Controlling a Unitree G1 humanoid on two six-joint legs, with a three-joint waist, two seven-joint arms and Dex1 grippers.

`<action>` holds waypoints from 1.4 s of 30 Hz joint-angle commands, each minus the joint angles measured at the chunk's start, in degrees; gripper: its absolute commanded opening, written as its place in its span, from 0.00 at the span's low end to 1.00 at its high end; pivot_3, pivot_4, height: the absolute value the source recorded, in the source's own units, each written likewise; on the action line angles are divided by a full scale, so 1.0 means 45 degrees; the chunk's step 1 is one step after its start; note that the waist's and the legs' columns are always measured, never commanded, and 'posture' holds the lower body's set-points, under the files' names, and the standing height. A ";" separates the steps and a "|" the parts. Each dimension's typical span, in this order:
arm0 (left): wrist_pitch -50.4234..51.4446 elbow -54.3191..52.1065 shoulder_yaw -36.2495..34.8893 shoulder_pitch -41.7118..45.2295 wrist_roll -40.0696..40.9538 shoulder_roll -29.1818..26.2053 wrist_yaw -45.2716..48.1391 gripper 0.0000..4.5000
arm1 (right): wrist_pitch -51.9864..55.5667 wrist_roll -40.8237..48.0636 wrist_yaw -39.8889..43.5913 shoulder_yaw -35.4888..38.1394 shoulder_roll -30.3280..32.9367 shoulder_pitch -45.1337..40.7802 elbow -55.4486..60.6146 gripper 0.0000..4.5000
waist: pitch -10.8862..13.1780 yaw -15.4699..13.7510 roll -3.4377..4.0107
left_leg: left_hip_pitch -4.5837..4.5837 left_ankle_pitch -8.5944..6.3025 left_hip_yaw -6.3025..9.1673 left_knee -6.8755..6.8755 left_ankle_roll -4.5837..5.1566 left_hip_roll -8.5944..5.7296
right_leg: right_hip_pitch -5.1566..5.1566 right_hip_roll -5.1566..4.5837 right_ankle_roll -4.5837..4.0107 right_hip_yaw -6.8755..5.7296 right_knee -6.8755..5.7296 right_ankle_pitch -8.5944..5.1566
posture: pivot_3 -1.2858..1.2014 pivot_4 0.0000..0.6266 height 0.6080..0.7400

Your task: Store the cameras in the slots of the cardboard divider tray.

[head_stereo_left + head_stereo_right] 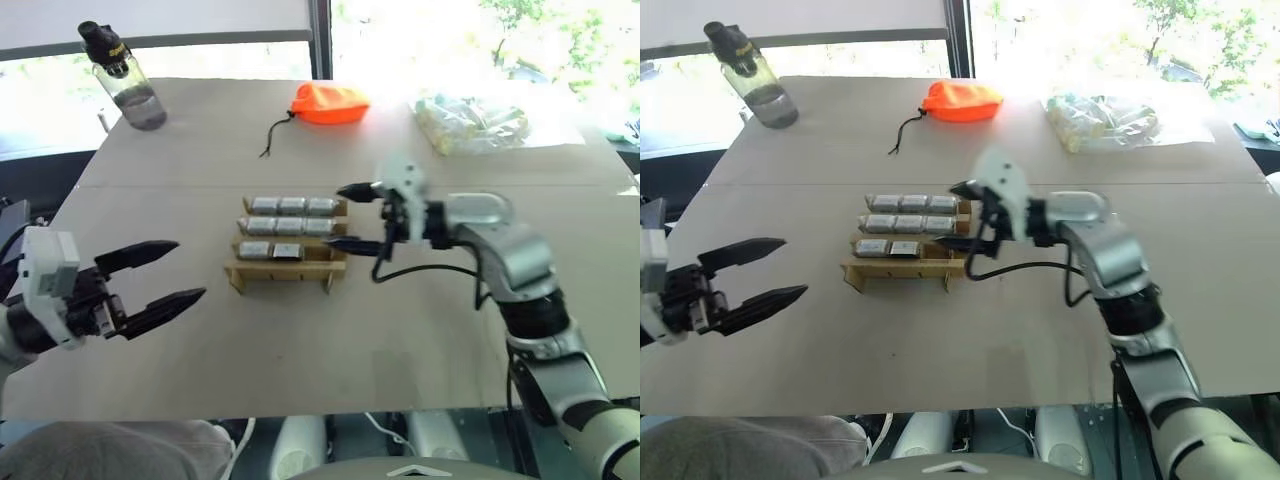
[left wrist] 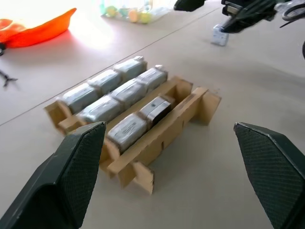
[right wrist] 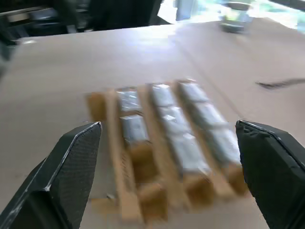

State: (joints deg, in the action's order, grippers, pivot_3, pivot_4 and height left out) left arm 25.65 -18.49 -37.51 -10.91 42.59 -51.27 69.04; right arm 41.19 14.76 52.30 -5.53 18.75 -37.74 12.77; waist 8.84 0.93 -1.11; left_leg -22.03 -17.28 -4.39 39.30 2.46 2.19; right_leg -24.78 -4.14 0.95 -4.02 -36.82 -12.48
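Cameras (image 1: 285, 227) — small silver-grey boxy blocks — sit in the tan corrugated cardboard divider tray (image 1: 285, 272) at the middle of the pale table (image 1: 330, 350): two in the nearest row, three in each of the two rows behind. Nearer, off the tray's left side, the left gripper (image 1: 170, 273) hovers with its black fingers spread wide, holding nothing. At the tray's right end the right gripper (image 1: 352, 217) also gapes empty. Farther back lie an orange fabric pouch (image 1: 329, 102), a clear plastic bag (image 1: 470, 122) and a clear water bottle (image 1: 125, 80).
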 commanded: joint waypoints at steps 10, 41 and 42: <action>-0.0115 0.0940 0.3099 0.3936 -0.0118 -0.0680 0.0713 1.00 | 0.0256 -0.1082 -0.5122 0.3416 0.1312 0.4541 0.3130 0.99 | 0.0004 -0.0030 0.0006 | 0.0010 0.0002 -0.0029 -0.0013 0.0004 -0.0005 | 0.0000 0.0075 0.0006 0.0002 -0.0004 -0.0002 | 0.52 0.24 1.00; -0.0008 0.0575 0.3576 0.4617 -0.0434 -0.1443 0.1511 1.00 | -0.2576 -0.0626 -0.7683 0.4215 -0.0080 0.4906 -0.1212 0.25 | 0.0010 -0.0029 0.0016 | 0.0030 0.0003 -0.0061 -0.0014 0.0005 0.0010 | -0.0002 0.0108 0.0010 0.0053 -0.0004 -0.0004 | 0.52 0.24 1.00; -0.0006 0.0587 0.3572 0.4613 -0.0424 -0.1451 0.1516 1.00 | -0.2595 -0.0645 -0.7623 0.4132 0.0000 0.4945 -0.1128 0.16 | 0.0010 -0.0030 0.0016 | 0.0028 0.0003 -0.0061 -0.0014 0.0005 0.0010 | -0.0002 0.0108 0.0010 0.0052 -0.0005 -0.0004 | 0.52 0.24 1.00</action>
State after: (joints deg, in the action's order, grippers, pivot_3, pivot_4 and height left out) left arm 25.85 -14.74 -19.70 9.85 39.98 -56.85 75.72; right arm 30.97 11.78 17.63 13.12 17.72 -14.96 5.15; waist 8.89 0.80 -1.04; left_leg -21.90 -17.27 -4.66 39.24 2.48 2.24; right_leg -24.79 -3.65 0.99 -3.78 -36.84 -12.50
